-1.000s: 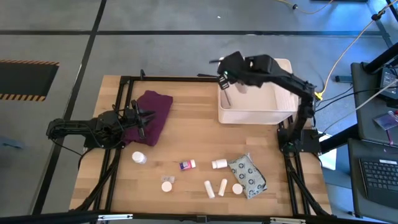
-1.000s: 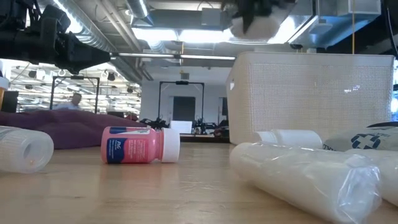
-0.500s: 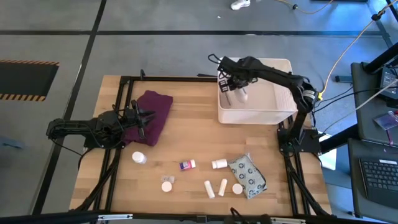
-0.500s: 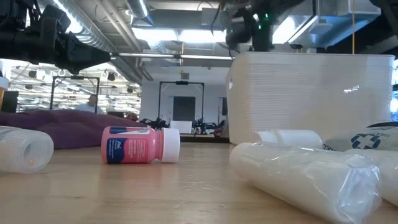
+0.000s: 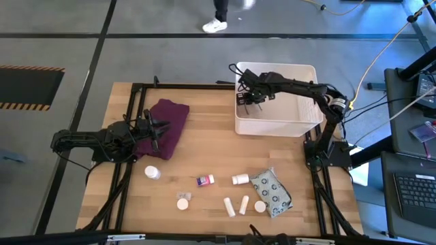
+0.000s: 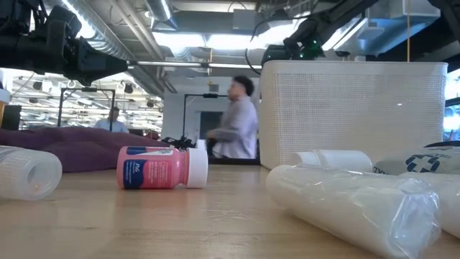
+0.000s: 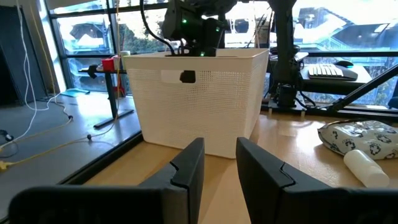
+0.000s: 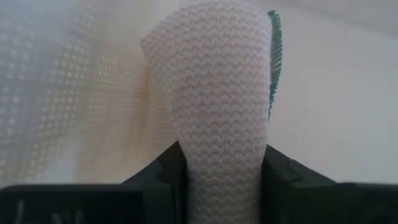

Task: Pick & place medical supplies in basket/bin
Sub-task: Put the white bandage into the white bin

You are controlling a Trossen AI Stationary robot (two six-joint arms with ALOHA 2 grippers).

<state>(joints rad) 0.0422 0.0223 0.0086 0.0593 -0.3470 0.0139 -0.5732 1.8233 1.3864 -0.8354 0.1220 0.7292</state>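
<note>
On the wooden table (image 5: 204,150), the right gripper (image 5: 249,97) reaches down inside the white bin (image 5: 300,122) at the far right corner, jaws clamped on a beige roll (image 8: 221,124). The left gripper (image 5: 155,131) rests over the purple cloth (image 5: 170,119), jaws slightly apart.

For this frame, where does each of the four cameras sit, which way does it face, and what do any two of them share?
High view: overhead, straight down on the wooden table; both arms show, right gripper inside the white rectangular plastic tub.
Low view: table height, level across; pink-labelled bottle near, left gripper's fingers visible at the top left.
Left wrist view: past the left gripper, fingers apart, towards the tub.
Right wrist view: inside the tub, right gripper clamping a beige woven roll.
The high, low and left wrist views share the tub.
</note>
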